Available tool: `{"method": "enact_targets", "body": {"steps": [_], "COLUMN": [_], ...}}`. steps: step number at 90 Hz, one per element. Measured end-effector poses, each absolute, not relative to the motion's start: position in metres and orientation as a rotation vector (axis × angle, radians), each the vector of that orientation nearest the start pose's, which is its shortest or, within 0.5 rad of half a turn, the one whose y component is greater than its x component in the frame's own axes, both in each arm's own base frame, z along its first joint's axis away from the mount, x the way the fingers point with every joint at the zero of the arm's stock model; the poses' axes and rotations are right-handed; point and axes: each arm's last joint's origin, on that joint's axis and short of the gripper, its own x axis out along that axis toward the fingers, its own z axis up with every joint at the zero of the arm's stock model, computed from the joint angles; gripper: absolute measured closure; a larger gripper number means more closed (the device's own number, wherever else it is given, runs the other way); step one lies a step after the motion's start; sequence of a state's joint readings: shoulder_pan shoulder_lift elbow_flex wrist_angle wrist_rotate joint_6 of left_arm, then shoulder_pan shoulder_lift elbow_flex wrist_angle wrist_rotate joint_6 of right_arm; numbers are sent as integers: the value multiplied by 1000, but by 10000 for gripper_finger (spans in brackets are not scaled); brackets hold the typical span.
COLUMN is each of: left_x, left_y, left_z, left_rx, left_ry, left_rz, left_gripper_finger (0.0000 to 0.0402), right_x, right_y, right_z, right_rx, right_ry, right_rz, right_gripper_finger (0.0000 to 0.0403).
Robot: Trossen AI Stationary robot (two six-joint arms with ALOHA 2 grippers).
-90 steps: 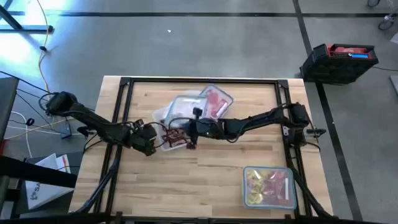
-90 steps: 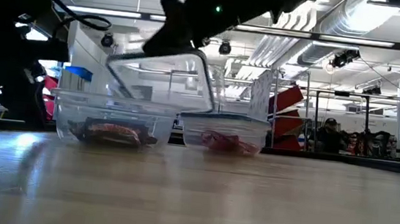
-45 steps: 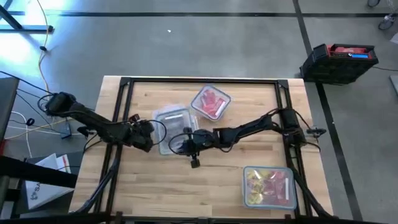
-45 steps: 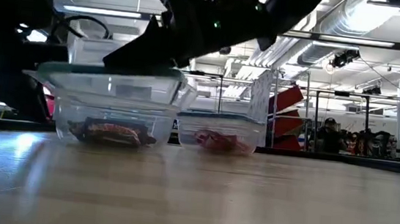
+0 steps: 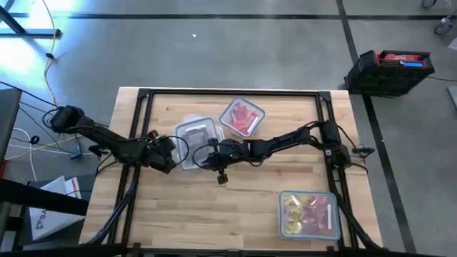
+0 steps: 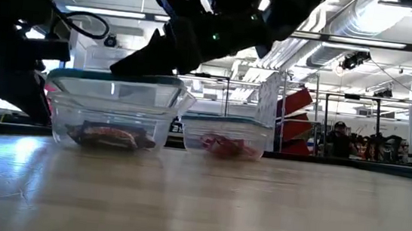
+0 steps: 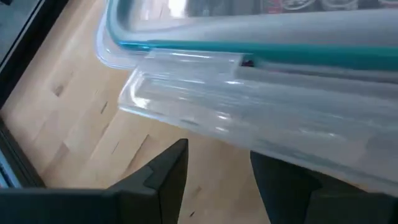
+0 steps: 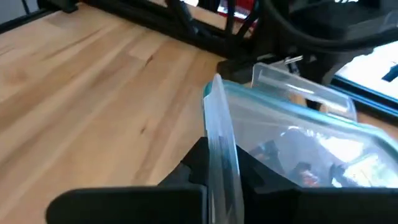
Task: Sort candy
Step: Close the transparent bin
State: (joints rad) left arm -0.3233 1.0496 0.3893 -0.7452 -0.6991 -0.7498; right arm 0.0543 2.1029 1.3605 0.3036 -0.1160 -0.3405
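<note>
Right pincer (image 8: 217, 163) clamps lid tab (image 8: 219, 134), hidden from overhead.

A light wooden table (image 5: 214, 207) carries three clear containers (image 5: 196, 134) (image 5: 243, 116) (image 5: 308, 214) of candy (image 5: 245, 118)

A workshop: exposed ceiling ducts (image 6: 366, 25), concrete floor (image 5: 214, 50), red racks (image 6: 294, 105).

Three clear lidded containers (image 5: 196, 134) on wooden table (image 5: 243, 207)
</note>
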Motion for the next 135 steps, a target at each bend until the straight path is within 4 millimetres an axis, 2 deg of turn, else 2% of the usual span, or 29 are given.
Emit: {"method": "enact_targets", "body": {"steps": [16,39,64,78,91,104,117,135], "left_x": [133,134,134,134,141,146,140,125], "left_y": [-25,-25,-25,-27,-33,-42,-52,-60], "left_z": [141,141,141,142,155,170,182,195], "left_rx": [44,38,32,-17,-145,-266,-317,-291], "left_ry": [1004,1002,1004,1044,1071,1063,1084,1028], "left_rz": [725,720,715,672,603,530,550,643], "left_gripper_finger": [243,243,243,243,243,243,243,243], "right_x": [462,472,474,473,474,474,474,474], "right_y": [20,18,21,13,11,12,13,14], "right_z": [164,137,138,136,137,138,139,139], "right_rx": [-264,-270,-287,-245,-209,-198,-178,-151], "right_ry": [412,392,352,385,376,360,354,351], "right_rz": [284,208,155,132,112,76,65,53], "right_gripper_finger": [403,402,402,402,400,380,350,313]}}
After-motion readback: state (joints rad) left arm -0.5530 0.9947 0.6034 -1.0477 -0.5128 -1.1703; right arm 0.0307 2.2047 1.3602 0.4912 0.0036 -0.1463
